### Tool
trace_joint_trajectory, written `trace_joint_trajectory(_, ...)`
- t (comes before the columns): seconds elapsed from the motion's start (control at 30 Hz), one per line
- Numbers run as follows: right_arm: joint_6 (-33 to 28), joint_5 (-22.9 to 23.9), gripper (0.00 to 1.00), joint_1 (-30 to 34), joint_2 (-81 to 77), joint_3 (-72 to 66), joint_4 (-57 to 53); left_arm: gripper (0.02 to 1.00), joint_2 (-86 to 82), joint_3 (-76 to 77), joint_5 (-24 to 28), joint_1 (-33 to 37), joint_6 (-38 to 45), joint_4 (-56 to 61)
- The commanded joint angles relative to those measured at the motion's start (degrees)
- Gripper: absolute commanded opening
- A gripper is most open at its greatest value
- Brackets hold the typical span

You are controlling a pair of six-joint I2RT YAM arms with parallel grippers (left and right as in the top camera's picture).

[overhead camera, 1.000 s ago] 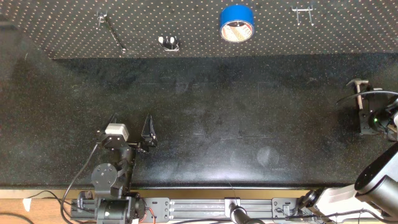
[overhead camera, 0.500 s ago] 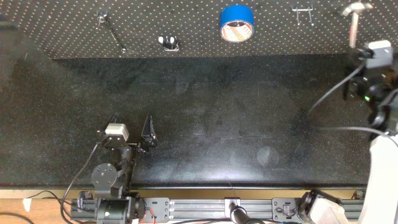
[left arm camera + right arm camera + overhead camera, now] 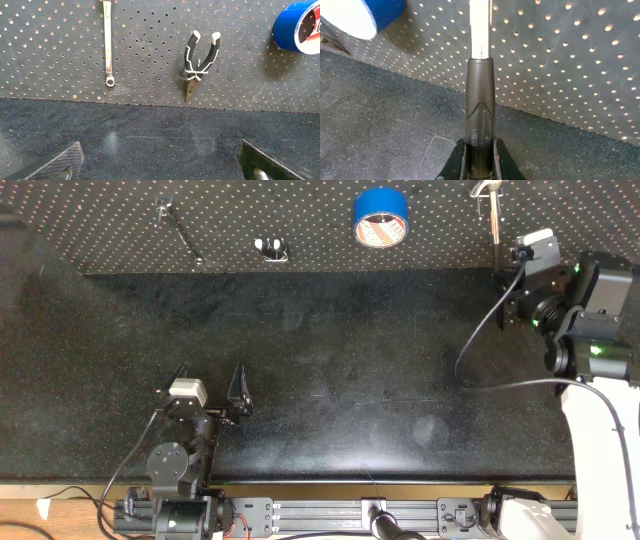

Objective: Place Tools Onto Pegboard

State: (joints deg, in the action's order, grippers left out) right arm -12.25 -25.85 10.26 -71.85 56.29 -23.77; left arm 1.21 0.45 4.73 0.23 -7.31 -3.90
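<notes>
The pegboard runs along the far edge of the black worktop. The task's thing, a hammer, is held upright against the board's right-hand part with its metal head uppermost. The right gripper has its jaws pinching the dark moulded grip low down, and the bright shaft rises out of the grip toward the perforated face. A hammer is stiff and will not flex, but it is likely top-heavy. Held near the butt, the head's weight could pull hard on the wrist and might make the handle pivot or slide between the jaws if they slacken. The moulded grip looks textured rather than slick, so it seems the right place to hold. A grasp nearer the head would balance better, but it would probably crowd whatever peg is to carry the head. Nothing here looks fragile, though a dropped head could mark the board or knock its neighbours. The left gripper rests low near its base, jaws spread and holding nothing. Already hung on the board are a blue tape roll, a wrench and a pair of pliers, all well apart from the hammer.
</notes>
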Motion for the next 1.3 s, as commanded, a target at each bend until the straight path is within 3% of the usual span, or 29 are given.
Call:
trace_joint_trajectory(0.03,0.9,0.2,0.075,-0.3,-2.9,0.2,-0.6,0.998,-0.4,-0.1,-0.4,0.1,0.3,-0.4)
trace_joint_trajectory(0.23,0.9,0.2,0.093,-0.3,-4.8,0.2,-2.3,0.996,-0.4,-0.1,-0.4,0.1,0.3,-0.4)
trace_joint_trajectory(0.33,0.9,0.2,0.281,-0.3,-4.8,0.2,-2.3,0.996,-0.4,-0.1,-0.4,0.1,0.3,-0.4)
trace_joint_trajectory(0.43,0.9,0.2,0.404,-0.3,-4.8,0.2,-2.3,0.996,-0.4,-0.1,-0.4,0.1,0.3,-0.4)
trace_joint_trajectory(0.47,0.9,0.2,0.496,-0.3,-4.8,0.2,-2.3,0.996,-0.4,-0.1,-0.4,0.1,0.3,-0.4)
trace_joint_trajectory(0.5,0.9,0.2,0.807,-0.3,-4.8,0.2,-2.3,0.996,-0.4,-0.1,-0.4,0.1,0.3,-0.4)
trace_joint_trajectory(0.53,0.9,0.2,0.976,-0.3,-4.7,0.2,-2.3,0.996,-0.4,-0.1,-0.4,0.1,0.3,-0.4)
trace_joint_trajectory(0.7,-1.7,1.7,0.976,-0.3,0.3,-8.5,2.8,0.996,-0.4,-0.1,-0.4,0.1,0.3,-0.4)
trace_joint_trajectory(0.8,-1.9,1.7,0.976,-0.3,9.7,-27.4,23.4,0.996,-0.4,-0.1,-0.4,0.1,0.3,-0.4)
trace_joint_trajectory(0.87,2.1,3.7,0.976,-0.3,16.9,-39.6,36.0,0.996,-0.4,-0.1,-0.4,0.1,0.3,-0.4)
trace_joint_trajectory(0.97,9.9,8.1,0.976,-0.3,27.6,-49.9,43.4,0.996,-0.4,-0.1,-0.4,0.1,0.3,-0.4)
trace_joint_trajectory(1.1,18.5,11.3,0.976,-1.0,40.1,-56.1,42.3,0.996,-0.4,-0.1,-0.4,0.1,0.3,-0.4)
trace_joint_trajectory(1.17,18.5,13.6,0.976,-3.7,45.9,-56.1,39.3,0.996,-0.4,-0.1,-0.4,0.1,0.3,-0.4)
trace_joint_trajectory(1.3,19.3,13.7,0.976,-11.0,58.8,-56.1,28.2,0.996,-0.4,-0.1,-0.4,0.1,0.3,-0.4)
